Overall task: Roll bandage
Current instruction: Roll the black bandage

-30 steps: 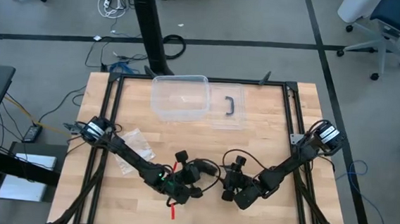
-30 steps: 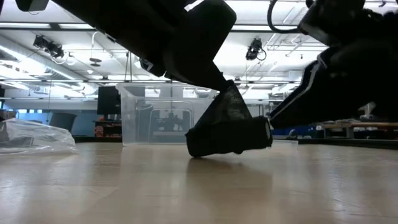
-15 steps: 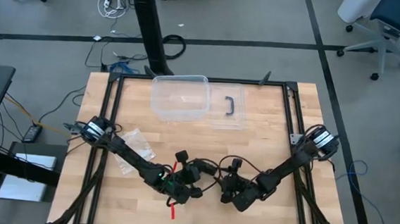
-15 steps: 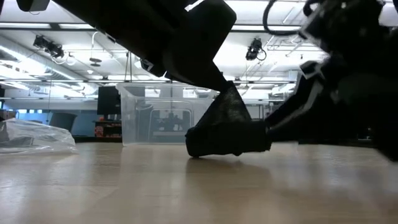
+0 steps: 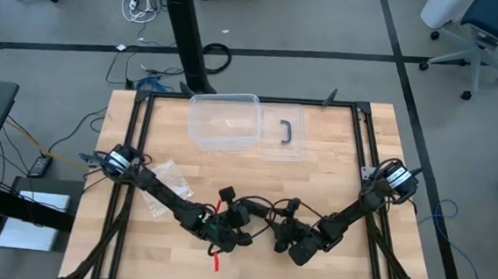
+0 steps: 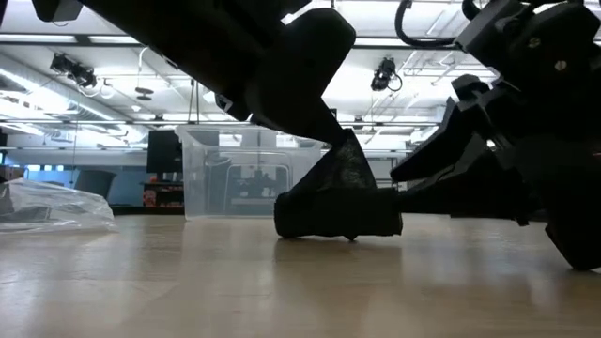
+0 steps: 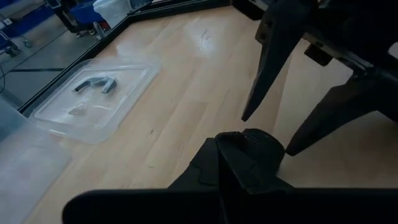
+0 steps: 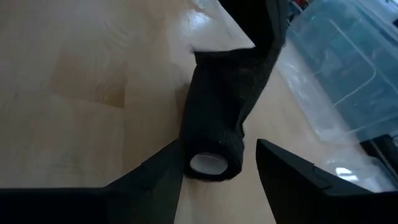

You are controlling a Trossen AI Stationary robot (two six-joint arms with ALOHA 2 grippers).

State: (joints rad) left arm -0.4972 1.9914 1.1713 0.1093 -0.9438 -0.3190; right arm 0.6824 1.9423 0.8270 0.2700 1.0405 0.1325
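Where the two arms met at the near middle of the pale, planked wooden table [image 5: 336, 154], the bandage [image 6: 338, 211] was seen as a matte black roll of soft fabric, lying on its side on the wood, with a pale hollow core showing at the end turned toward the right arm. A loose flap of the same cloth was drawn up from the roll to the left tool [image 5: 242, 216], whose dark fingers were pressed together on it. The right tool [image 8: 217, 171] was set just beside the roll's open end, its tapered black fingers spread apart to either side of it, and no contact could be made out. Farther back, a crinkly clear plastic bag [image 6: 52, 205] lay toward the left side. Beyond it, a clear, rounded plastic box [image 5: 224, 120] stood beside its flat lid [image 5: 283, 133], which carried a curved black handle.
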